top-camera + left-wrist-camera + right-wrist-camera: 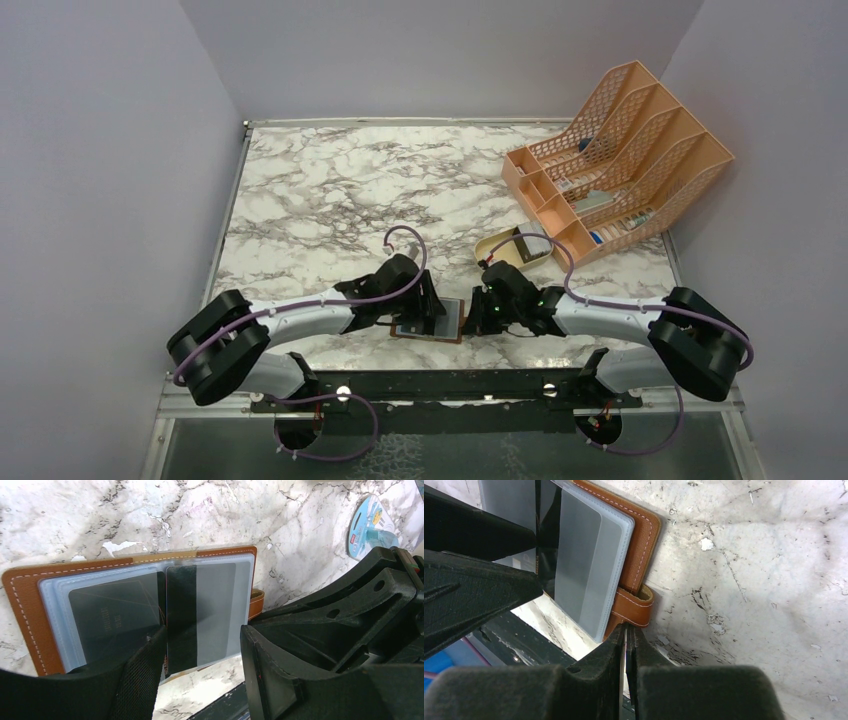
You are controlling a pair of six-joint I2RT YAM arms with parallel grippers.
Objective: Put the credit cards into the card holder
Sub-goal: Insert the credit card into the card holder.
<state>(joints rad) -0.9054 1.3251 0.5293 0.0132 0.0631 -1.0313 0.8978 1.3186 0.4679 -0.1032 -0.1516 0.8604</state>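
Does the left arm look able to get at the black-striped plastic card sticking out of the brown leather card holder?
Probably yes. The left gripper straddles the black-striped card, a finger beside each long edge; the shut right gripper sits aside at the strap of the card holder.

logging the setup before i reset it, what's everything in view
card holder: 1, brown leather, open, centre front
dark card: 1, black, left sleeve
striped card: 1, grey with black stripe, right sleeve, sticking out
packet: 1, blue and clear, right of holder
file rack: 1, orange mesh, back right
oval tray: 1, tan, before the rack
table: 1, white-grey marble
left arm: 1, black-white, jaws apart either side of striped card
right arm: 1, black-white, jaws shut at holder's strap
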